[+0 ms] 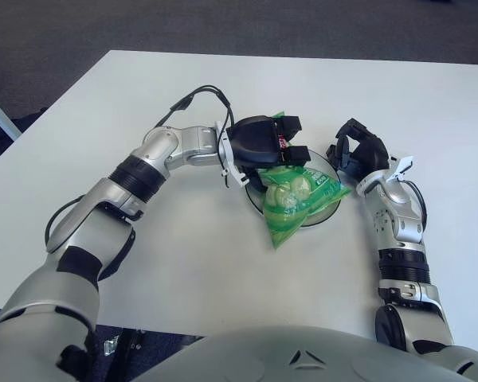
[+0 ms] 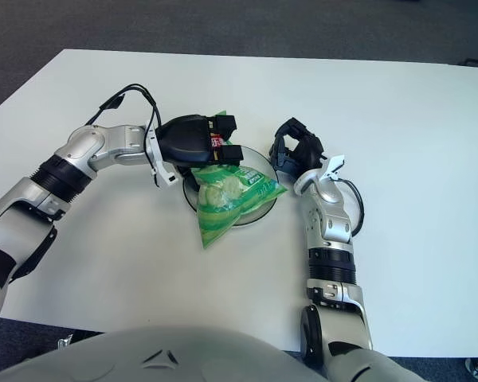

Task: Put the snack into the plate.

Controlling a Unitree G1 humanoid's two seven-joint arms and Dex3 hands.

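1. Left hand (image 1: 263, 147) has its fingers clamped on the top edge of the snack (image 1: 293, 197), a green bag, at the plate's 10 o'clock rim.
2. Most of the snack lies across the plate (image 1: 328, 208), but its lower corner hangs past the rim at about 7 o'clock, over the white tabletop (image 1: 183, 263).
3. Right hand (image 1: 357, 151) shows just beside the plate at about 2 o'clock, fingers curled and holding nothing, apart from the bag.
4. Judged from this, the placing is nearly done but the release is not.
5. Risk: with the bag lopsided toward 7 o'clock, letting go now could let it slide or tip off the rim onto the tabletop.
6. Risk: the crinkly film may cling to or catch on the left hand's fingers, so a withdrawal could drag the snack back out.
7. Risk: the plate looks light; a sideways pull on the bag could shift it toward the idle right hand.
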